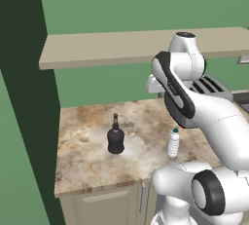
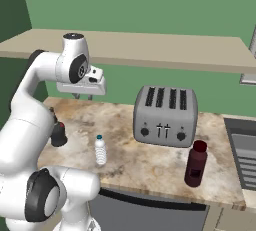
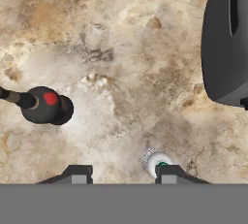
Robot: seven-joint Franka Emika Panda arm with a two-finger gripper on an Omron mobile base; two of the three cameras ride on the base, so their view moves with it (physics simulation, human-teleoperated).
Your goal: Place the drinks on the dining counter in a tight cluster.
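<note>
I am at the smaller marbled counter [image 1: 92, 165], a beige-brown stone top that sits below two beige wall shelves [image 1: 97, 51] against a green wall [image 1: 97, 9]. My white arm [image 1: 204, 112] rises over the near edge of this counter and bends forward above it.

The silver four-slot toaster [image 2: 165, 115] stands toward the far right of the stone, its knobs and levers facing the near edge. In the hand view its dark body fills the upper right corner.

The maroon bottle [image 2: 195, 163] is the tallest drink; it stands upright near the front edge, just right of the toaster's near corner and apart from it.

The squat black bottle [image 1: 115, 137] with its thin neck stands upright on the left part of the counter, about midway between wall and front edge. From above, in the hand view, it shows a red spot on its round shoulder.

The small clear water bottle [image 1: 173, 143] stands upright to the right of the black one, well apart from it and a little nearer the front edge.

My gripper [image 3: 119, 173] hangs high over the counter, pointing straight down, with its fingers spread part way and nothing between them. In the hand view the water bottle's cap sits just beside my right fingertip [image 3: 168, 172], far below it.
</note>
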